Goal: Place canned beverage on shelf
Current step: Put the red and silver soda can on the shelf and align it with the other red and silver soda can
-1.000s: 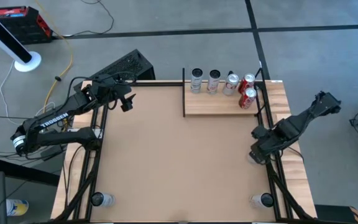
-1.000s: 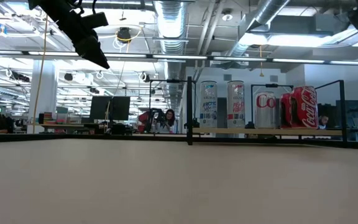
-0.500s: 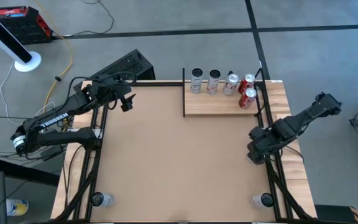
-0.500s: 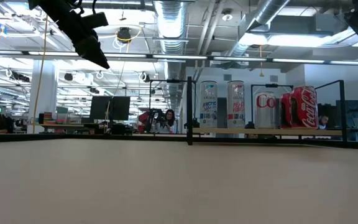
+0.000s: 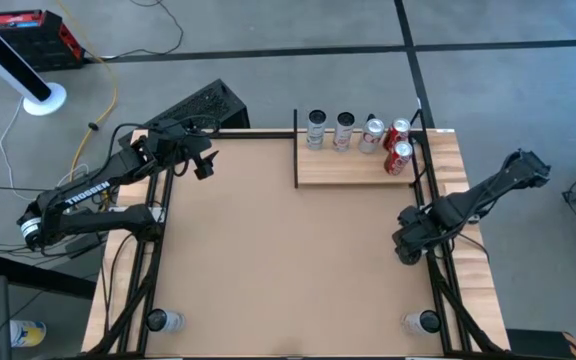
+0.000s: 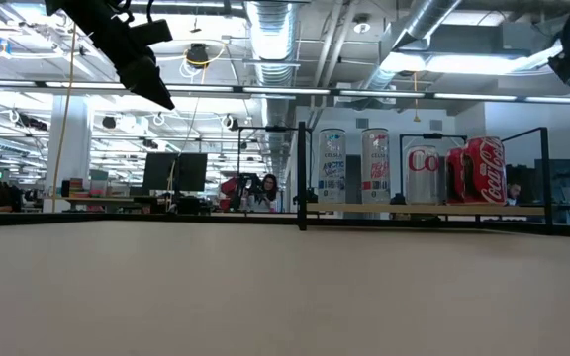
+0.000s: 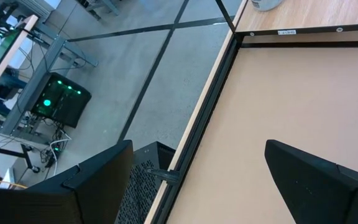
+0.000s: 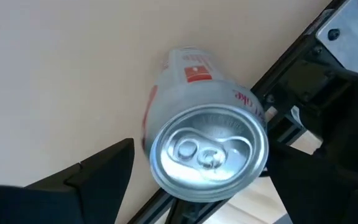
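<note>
Five cans up on the shelf (image 5: 363,168) at the far side of the table (image 5: 288,260): two pale ones (image 5: 316,129) (image 5: 344,130), a silver one (image 5: 372,134), two red ones (image 5: 398,134) (image 5: 399,157). Same row visible in the low view (image 6: 380,166), though overlapping at the red end, so hard to split apart there.

One more silver can (image 8: 205,151) standing on the table right by the black frame rail at the right edge. Clear in the right wrist view, top facing the camera, red label partly readable. Mostly hidden from above, tucked under the right gripper (image 5: 409,245), so no clean look at it there.

Right gripper fingers (image 8: 98,167) spread wide on either side of that can, not touching it, nothing held. Only the finger tips in shot, bases cut off.

Left gripper (image 5: 203,165) parked up high over the table's far left corner, fingers (image 7: 98,174) apart and empty. Only a dark chunk of that arm (image 6: 117,40) in the low view's upper corner, fingers not really readable there. Just a sliver of a can (image 7: 267,4) and the shelf edge (image 7: 303,31) in the left wrist view.
</note>
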You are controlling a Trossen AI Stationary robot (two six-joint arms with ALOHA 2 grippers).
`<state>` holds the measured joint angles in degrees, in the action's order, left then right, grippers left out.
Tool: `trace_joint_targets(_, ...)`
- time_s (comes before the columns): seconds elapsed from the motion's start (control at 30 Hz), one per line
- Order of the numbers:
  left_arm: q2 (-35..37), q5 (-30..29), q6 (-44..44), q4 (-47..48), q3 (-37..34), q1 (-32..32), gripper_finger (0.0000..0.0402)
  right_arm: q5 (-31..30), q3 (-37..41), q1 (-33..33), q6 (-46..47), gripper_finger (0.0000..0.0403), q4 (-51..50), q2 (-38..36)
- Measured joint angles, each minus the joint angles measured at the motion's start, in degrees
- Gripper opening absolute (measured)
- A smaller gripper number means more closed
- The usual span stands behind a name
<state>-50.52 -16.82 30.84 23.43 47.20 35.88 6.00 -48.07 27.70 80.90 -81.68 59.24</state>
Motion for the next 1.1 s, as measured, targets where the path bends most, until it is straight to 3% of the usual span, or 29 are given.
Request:
trace_joint_targets(0.3,0.0,0.0,0.0,0.0,0.0,0.0,0.035,0.0,3.0,0.0,-0.5,0.0373,2.2,0.0)
trace_joint_targets(0.47,0.0,0.0,0.0,0.0,0.0,0.0,0.035,0.0,3.9,-0.2,-4.3,0.0323,3.4,0.0)
trace_joint_targets(0.73,0.0,0.0,0.0,0.0,0.0,0.0,0.035,-3.9,-2.2,-2.5,-11.4,0.0322,4.2,0.1)
trace_joint_targets(0.93,0.0,0.0,0.0,-0.2,0.0,0.0,0.035,-11.7,-10.7,-9.8,-22.9,0.0322,5.0,2.6)
trace_joint_targets(1.1,0.0,0.0,0.0,-0.4,0.0,0.0,0.035,-15.1,-18.2,-20.6,-42.0,0.0322,5.5,9.6)
